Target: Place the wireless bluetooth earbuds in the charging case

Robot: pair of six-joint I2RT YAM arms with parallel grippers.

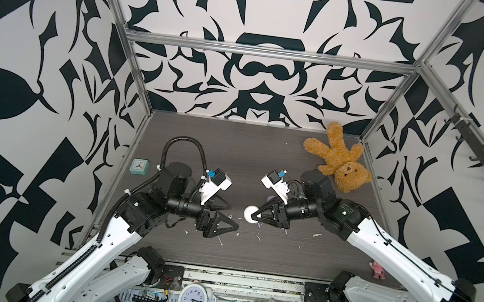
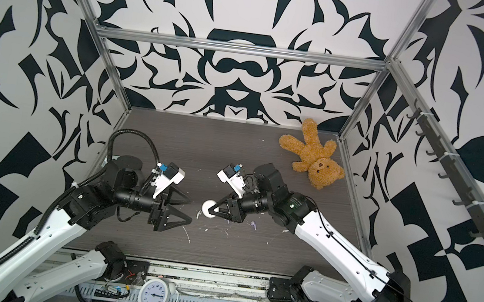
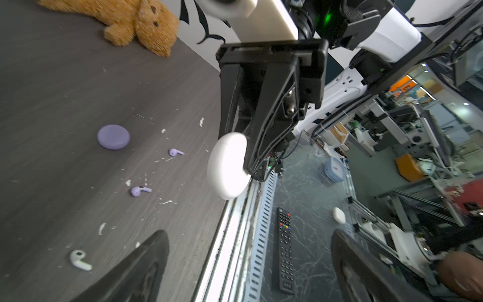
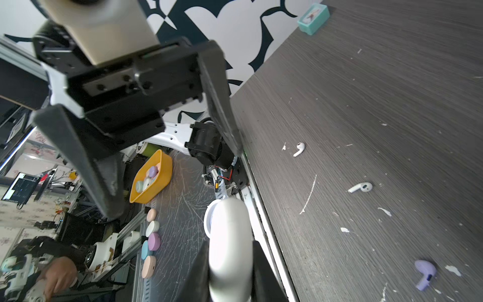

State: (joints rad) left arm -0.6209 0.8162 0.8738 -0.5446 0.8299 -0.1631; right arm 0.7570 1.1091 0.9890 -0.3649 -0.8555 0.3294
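The right hand (image 1: pixel 253 216) is clamping the white charging case (image 1: pixel 249 213) across its two broad faces. It is gripping near the rim and holding the case on edge, and the wrist views suggest it is clear of the counter (image 1: pixel 235 144). The case is round, so it has no long axis. A faint seam is showing on it and the lid looks shut, though I cannot tell which way the hinge is facing. The left hand (image 1: pixel 233 218) is hanging just beside the case, spread wide and carrying nothing. Below them, one white earbud (image 4: pixel 299 149) and a second white earbud (image 4: pixel 360 187) are lying flat on their sides. Their stems run along the surface and point roughly toward the counter's front edge, with the buds facing away. One purple earbud (image 3: pixel 176 152) and another purple earbud (image 3: pixel 139 191) are lying flat nearby, close to the closed purple case (image 3: pixel 113 136). White scraps (image 4: pixel 309 194) are littering the counter all round them. The main risk is probably the grip itself: the shell is smooth and domed and held only at the fingertips, so prying the lid open could make it swivel or shoot out. The earbuds are tiny and lying flat, so fingers closing on one may flick it toward the front edge or pick up a scrap instead. Each stem is also lying level, so it would need turning to point down before it could seat. A purple earbud could also end up in the white case.
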